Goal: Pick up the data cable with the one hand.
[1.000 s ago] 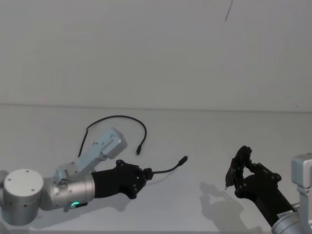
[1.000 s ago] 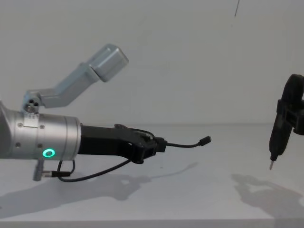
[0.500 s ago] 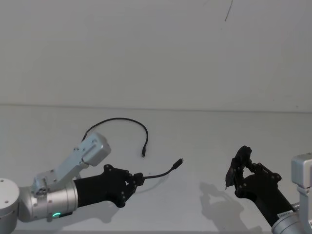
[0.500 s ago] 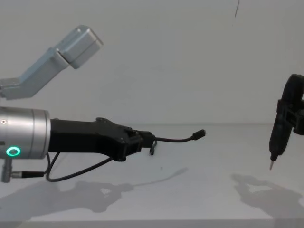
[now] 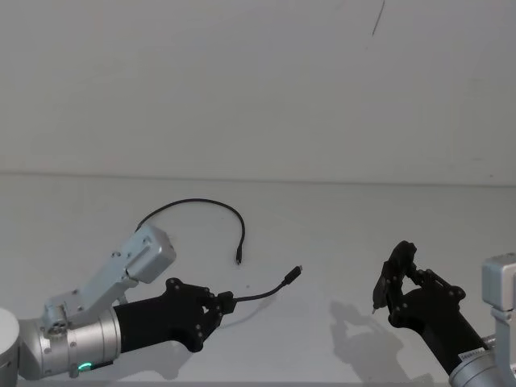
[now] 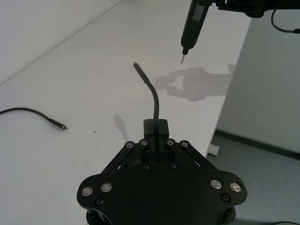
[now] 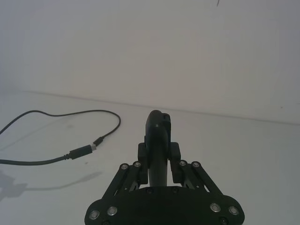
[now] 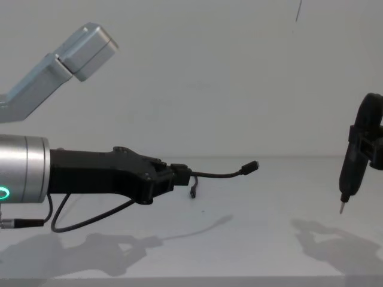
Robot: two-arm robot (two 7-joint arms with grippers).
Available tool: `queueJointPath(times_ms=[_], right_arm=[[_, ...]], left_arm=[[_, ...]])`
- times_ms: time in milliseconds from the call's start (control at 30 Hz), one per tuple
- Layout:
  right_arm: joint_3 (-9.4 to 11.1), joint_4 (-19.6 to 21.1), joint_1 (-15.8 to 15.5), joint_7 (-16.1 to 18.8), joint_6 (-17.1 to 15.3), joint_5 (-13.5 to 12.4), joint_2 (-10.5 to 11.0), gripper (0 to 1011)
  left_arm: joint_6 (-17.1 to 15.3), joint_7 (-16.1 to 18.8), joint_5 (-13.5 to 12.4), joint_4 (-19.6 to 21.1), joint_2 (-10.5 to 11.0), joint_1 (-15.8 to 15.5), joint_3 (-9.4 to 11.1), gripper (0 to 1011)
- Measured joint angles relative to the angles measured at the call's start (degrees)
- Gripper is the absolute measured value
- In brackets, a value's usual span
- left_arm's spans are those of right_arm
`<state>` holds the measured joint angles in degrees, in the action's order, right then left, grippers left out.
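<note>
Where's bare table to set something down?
Bare table between the raised end of the data cable and the right claw holding the pen tool; along the far wall. Crowded left: cable loops behind the left claw gripping it.

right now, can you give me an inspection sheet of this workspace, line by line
surface: white table, flat, with both arms' shadows on it
job's things: data cable, one end clamped in the left gripper, with its plug raised off the table; the rest curves back across the table, and the far plug lies flat
clutter: nothing seen
grippers: left gripper shut on the data cable, low over the table's left side; right gripper shut on a black pen-shaped tool, tip down, above the table's right side
cables: the data cable
surroundings: plain white wall with a thin dark line near its top; grey floor past the table's edge
</note>
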<state>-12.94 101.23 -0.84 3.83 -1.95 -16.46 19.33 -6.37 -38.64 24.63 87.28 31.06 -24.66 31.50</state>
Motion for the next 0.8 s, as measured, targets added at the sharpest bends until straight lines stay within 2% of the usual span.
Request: queueJointPath(times_ms=[800], right_arm=[[0.0,0.0,0.0,0.0,0.0,0.0,0.0,269]], left_arm=[[-0.2,0.6,0.5,1.8,0.9,1.2,-0.3,41]])
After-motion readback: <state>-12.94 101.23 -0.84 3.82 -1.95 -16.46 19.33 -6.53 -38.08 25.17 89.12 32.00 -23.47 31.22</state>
